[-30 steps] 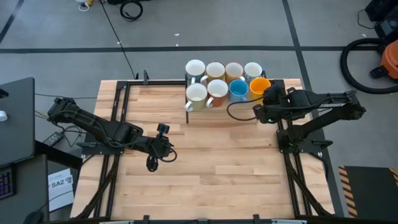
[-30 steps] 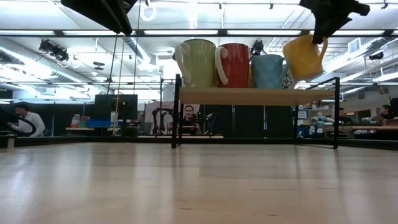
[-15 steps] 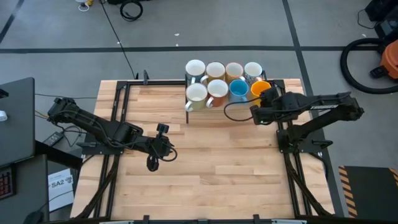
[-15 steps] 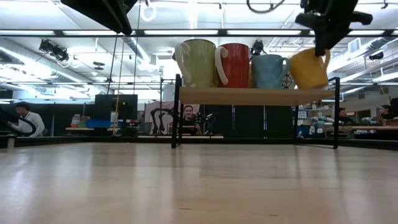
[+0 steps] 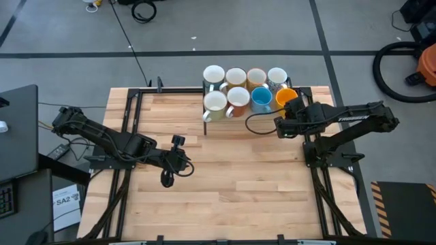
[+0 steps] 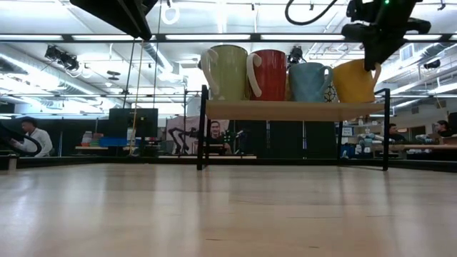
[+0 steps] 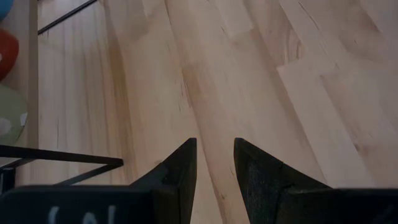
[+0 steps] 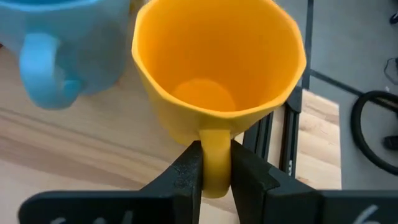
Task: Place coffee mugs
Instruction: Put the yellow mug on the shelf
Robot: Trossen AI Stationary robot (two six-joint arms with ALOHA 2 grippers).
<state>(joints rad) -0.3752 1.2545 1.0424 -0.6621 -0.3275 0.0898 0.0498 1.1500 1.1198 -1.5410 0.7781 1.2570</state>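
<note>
The right gripper is clamped on the handle of the orange ceramic mug, upright at the raised wooden shelf's three-o'clock end, beside the blue mug. The left gripper, jaws slightly apart and empty, hangs well away toward eight o'clock.

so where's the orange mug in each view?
High view: orange mug at the right end of the rack's front row, under the right end effector.
Low view: on the shelf's right end.
Left wrist view: not in it.
Right wrist view: centre, handle between the fingers.
Shared landmark: the blue mug beside it.
</note>
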